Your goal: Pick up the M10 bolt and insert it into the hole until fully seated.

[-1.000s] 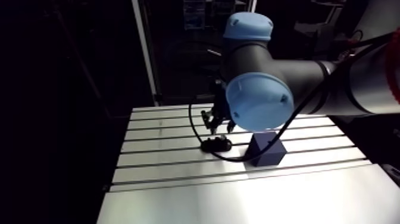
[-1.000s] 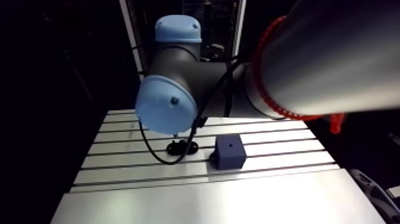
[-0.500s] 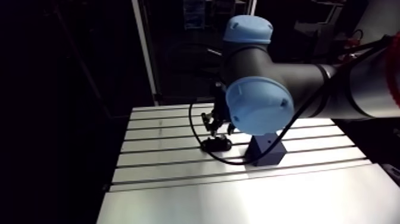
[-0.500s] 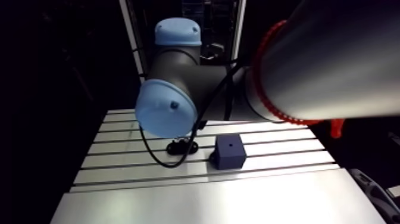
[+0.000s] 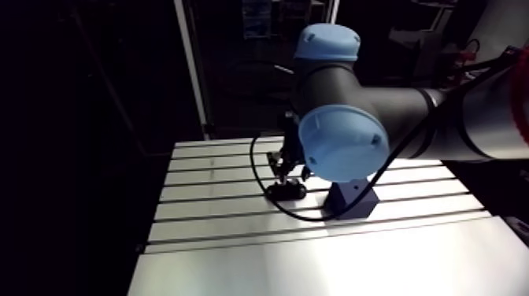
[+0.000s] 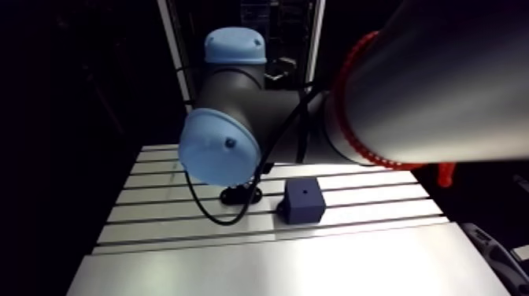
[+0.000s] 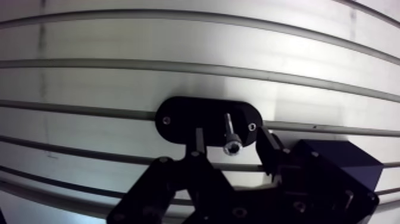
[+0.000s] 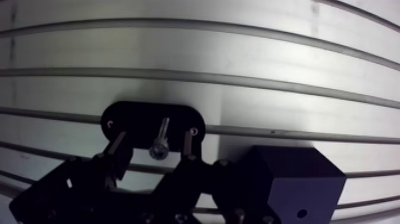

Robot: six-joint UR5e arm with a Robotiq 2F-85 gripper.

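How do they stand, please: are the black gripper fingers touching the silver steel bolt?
Apart. The wrist view shows bare black oval holder between the silver bolt and both fingers of the open gripper.

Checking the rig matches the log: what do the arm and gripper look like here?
The arm has thick dark-grey tubular links with rounded light-blue joint caps. The gripper is black, with two slim fingers on screwed linkage bars.

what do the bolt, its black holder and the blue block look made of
Bolt: bright metal, likely steel; silvery, with glints on the shank and socket head.
Holder: matte black, perhaps plastic or anodised metal; flat, no shine, a small screw near each end.
Block: dark blue with a dull sheen, perhaps plastic or painted metal; the views cannot settle which.
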